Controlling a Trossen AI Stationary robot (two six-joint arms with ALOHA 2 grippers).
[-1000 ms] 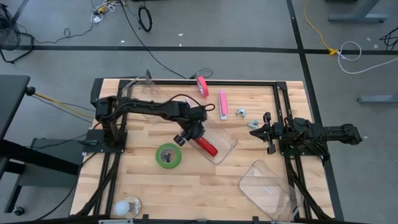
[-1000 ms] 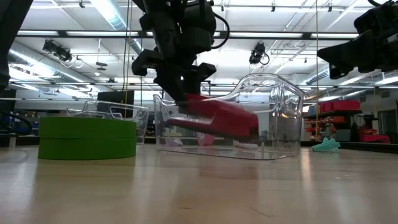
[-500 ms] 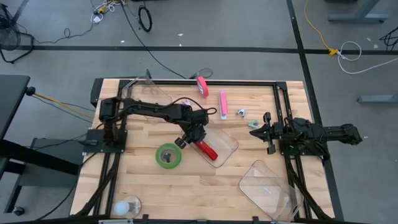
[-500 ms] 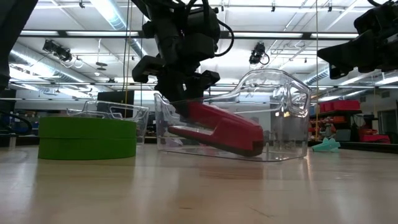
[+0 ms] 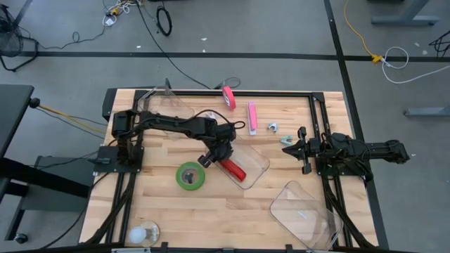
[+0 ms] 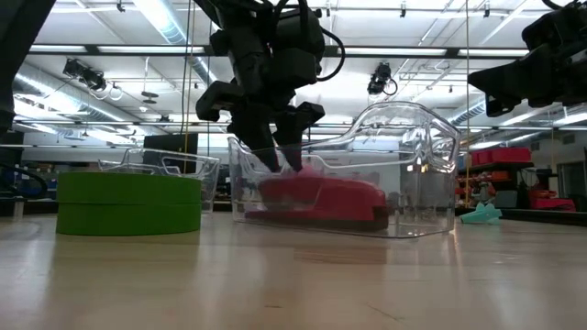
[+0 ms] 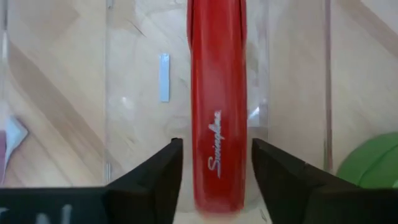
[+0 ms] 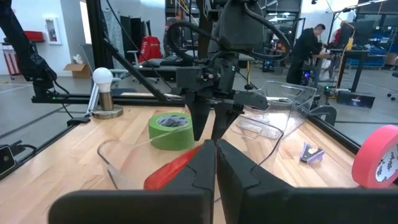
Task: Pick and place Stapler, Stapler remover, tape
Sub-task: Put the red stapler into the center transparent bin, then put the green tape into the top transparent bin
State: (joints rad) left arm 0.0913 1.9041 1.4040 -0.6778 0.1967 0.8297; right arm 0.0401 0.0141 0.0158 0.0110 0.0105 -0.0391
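A red stapler (image 5: pixel 234 167) lies flat on the floor of a clear plastic container (image 5: pixel 258 163) at mid-table; it also shows in the low view (image 6: pixel 316 197). My left gripper (image 7: pixel 216 146) is open, pointing down into the container. Its fingers stand on either side of the stapler's front end with a narrow gap on each side. A green tape roll (image 5: pixel 190 176) lies flat on the table just left of the container. A teal stapler remover (image 5: pixel 287 140) lies in front of my right gripper (image 5: pixel 304 150). My right gripper is shut and empty at the right.
A pink tape roll (image 5: pixel 228 96) and a pink bar (image 5: pixel 252 117) lie near the far edge. More clear containers sit at the near right (image 5: pixel 302 211) and far left (image 5: pixel 165 105). A white bulb-like object (image 5: pixel 144 233) stands at the near left corner.
My left gripper has gone down a little into the clear container with the stapler. The stapler hung tilted with its rear end low. Its front end has now come down, and it lies flat on the container floor between the fingers.
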